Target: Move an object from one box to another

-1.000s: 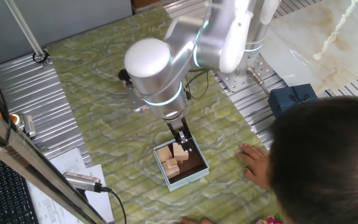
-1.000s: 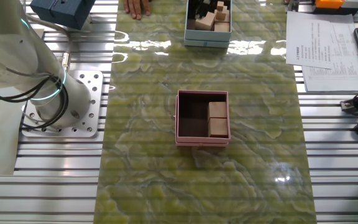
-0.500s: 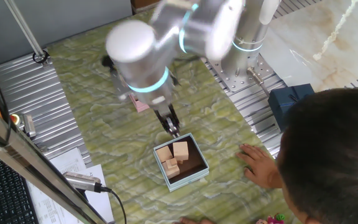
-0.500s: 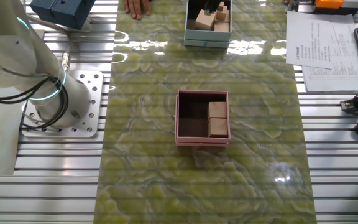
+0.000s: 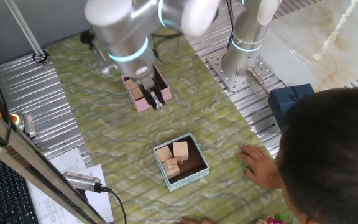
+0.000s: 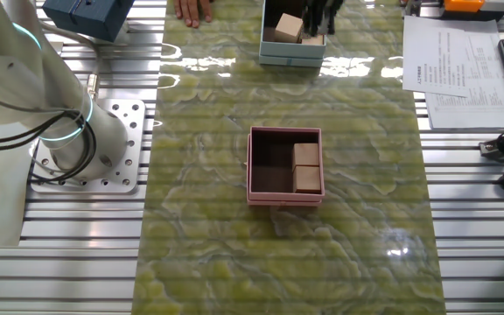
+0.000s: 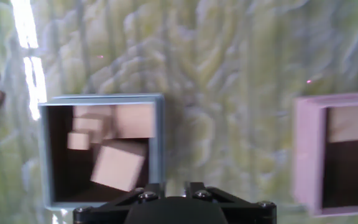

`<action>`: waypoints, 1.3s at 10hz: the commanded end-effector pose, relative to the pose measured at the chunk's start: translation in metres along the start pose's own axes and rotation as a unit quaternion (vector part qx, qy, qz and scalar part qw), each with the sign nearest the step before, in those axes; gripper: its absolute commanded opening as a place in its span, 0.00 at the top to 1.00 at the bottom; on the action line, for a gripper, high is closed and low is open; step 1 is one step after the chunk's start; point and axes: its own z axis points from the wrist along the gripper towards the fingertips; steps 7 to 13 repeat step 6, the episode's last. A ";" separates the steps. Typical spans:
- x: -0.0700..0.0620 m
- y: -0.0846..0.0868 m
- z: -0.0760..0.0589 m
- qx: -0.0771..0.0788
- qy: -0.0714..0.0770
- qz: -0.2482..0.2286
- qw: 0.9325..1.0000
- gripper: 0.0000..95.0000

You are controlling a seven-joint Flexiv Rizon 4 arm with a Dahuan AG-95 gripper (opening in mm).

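Gripper: the gripper [image 5: 155, 99] hangs in the upper middle of one fixed view, over the near edge of the pink box [image 5: 135, 99]; its fingers stand slightly apart with nothing between them.
Arm: the silver arm [image 5: 120, 28] sweeps in from the upper right of that view, blurred.
Pale cube: the wooden cube [image 5: 180, 150] lies inside the light blue box [image 5: 188, 178], lower centre of the frame, tilted against the smaller blocks [image 5: 168, 163]; in the hand view it sits at lower left, askew.
Pink box: centre of the other fixed view, it holds two tan blocks [image 6: 306, 167] side by side along its right wall; the rest of its dark floor is bare.
Surface: both boxes sit well apart on a green marbled mat [image 6: 208, 219].
Bystander: a person's hand [image 5: 258, 164] rests flat on the mat just right of the light blue box, the head [image 5: 331, 158] filling the lower right corner.
Background: a navy gift box [image 5: 289, 99] stands at the right edge.
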 end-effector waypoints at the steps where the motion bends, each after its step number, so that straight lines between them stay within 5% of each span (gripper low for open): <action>1: 0.000 -0.004 0.002 0.058 -0.056 0.004 0.997 1.00; 2: -0.001 -0.004 0.004 0.059 -0.064 0.006 0.996 1.00; 13: -0.002 -0.003 0.003 0.057 -0.056 -0.007 0.997 1.00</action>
